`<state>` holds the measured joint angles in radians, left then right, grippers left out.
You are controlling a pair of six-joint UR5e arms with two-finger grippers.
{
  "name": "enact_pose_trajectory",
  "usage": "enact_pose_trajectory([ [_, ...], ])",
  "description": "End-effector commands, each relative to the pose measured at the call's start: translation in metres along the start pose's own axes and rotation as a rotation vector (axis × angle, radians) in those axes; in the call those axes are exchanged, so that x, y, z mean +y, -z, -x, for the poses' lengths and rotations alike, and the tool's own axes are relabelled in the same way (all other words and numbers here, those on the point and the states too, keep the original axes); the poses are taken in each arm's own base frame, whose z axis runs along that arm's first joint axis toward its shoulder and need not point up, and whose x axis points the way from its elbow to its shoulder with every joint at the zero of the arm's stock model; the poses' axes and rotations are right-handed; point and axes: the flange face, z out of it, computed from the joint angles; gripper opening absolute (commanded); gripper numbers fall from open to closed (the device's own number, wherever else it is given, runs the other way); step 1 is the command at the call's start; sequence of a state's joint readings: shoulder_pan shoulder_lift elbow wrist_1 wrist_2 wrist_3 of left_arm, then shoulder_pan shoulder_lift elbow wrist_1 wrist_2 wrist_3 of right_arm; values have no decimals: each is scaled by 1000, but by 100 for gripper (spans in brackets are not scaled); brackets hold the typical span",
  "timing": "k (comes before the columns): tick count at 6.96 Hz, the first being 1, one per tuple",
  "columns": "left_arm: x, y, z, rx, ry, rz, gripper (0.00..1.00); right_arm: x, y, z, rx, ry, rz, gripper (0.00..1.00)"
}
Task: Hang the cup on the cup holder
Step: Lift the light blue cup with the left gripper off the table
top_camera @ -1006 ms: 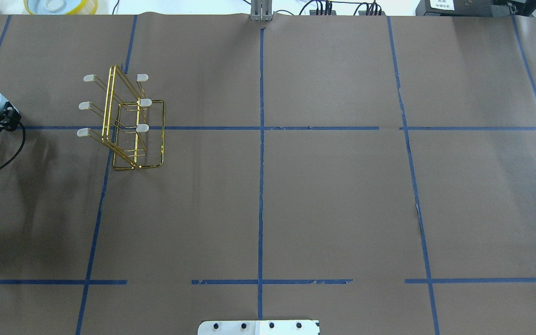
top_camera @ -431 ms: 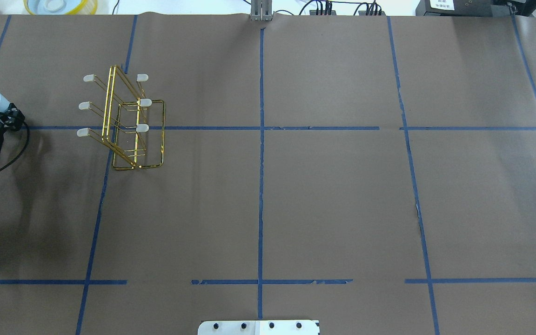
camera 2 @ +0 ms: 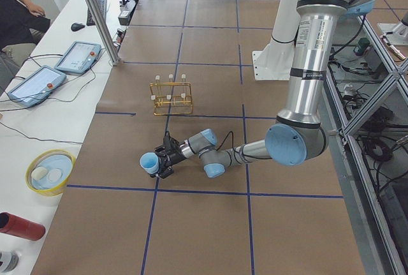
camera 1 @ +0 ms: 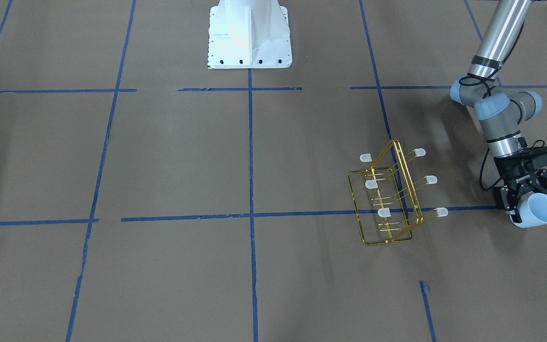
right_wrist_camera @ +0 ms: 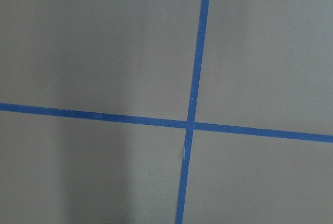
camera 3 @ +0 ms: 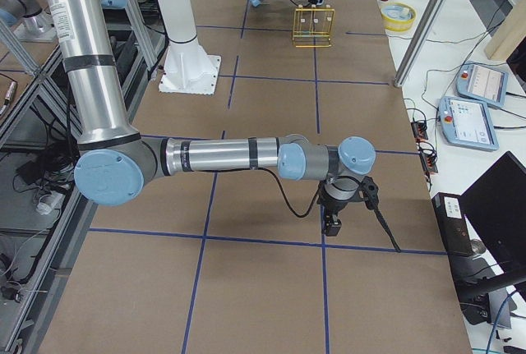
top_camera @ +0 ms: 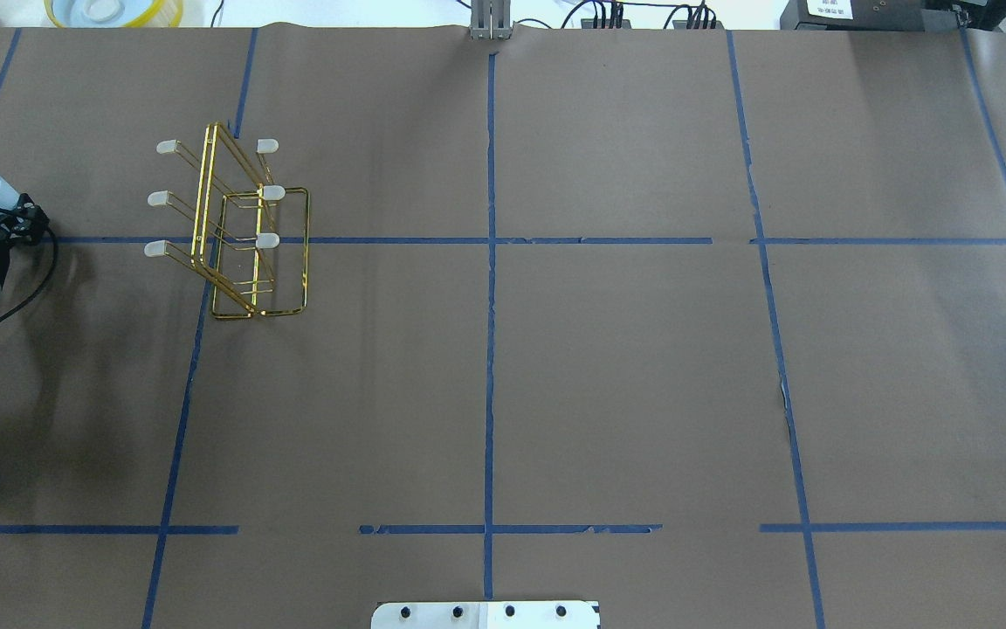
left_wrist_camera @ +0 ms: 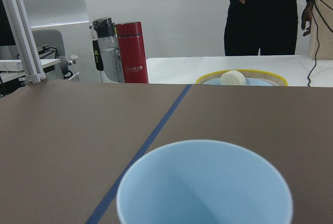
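The pale blue cup (camera 1: 539,211) lay on its side, not yet held, its open mouth turned away from the wrist, with the left fingers (camera 1: 513,212) open around its base end. It was positioned well apart from the gold wire cup holder (camera 1: 390,199), out beyond the tips of 3 of that rack's prongs, near the worktop's (camera 1: 159,156) end on the robot's left. The cup holder was set on the brown paper-covered worktop across a blue tape line (camera 1: 183,217), its 6 white-capped prongs slanted upward. Past the cup's mouth, in the left wrist view, a yellow-rimmed bowl (left_wrist_camera: 242,78), a red bottle (left_wrist_camera: 131,52) and a standing person (left_wrist_camera: 265,16) were seen. The right fingers (camera 3: 331,226) were pointed down at the worktop far along it; whether they were spread or pressed together could not be told.
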<state>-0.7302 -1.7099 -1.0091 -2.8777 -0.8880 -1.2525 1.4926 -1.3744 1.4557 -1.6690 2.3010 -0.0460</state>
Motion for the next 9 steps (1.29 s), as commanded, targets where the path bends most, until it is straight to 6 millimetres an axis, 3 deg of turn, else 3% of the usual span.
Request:
enact_pose_trajectory([
  [1, 2, -3, -2, 2, 8, 13, 98, 0, 0, 0, 0, -1, 0, 100],
  [2, 2, -3, -1, 1, 7, 13, 86, 0, 0, 0, 0, 0, 0, 100],
  [4, 3, -3, -2, 1, 8, 14, 86, 0, 0, 0, 0, 0, 0, 100],
  [5, 3, -3, -2, 2, 6, 14, 78, 0, 0, 0, 0, 0, 0, 100],
  [6, 3, -2, -4, 11, 7, 32, 33, 0, 0, 0, 0, 0, 0, 100],
  [7, -6, -1, -11, 26, -7, 31, 11, 0, 0, 0, 0, 0, 0, 100],
  [8, -39, 4, -25, 66, -108, 5, 0, 0, 0, 0, 0, 0, 0, 100],
  [9, -65, 13, -24, 92, -207, -11, 0, 0, 0, 0, 0, 0, 0, 100],
])
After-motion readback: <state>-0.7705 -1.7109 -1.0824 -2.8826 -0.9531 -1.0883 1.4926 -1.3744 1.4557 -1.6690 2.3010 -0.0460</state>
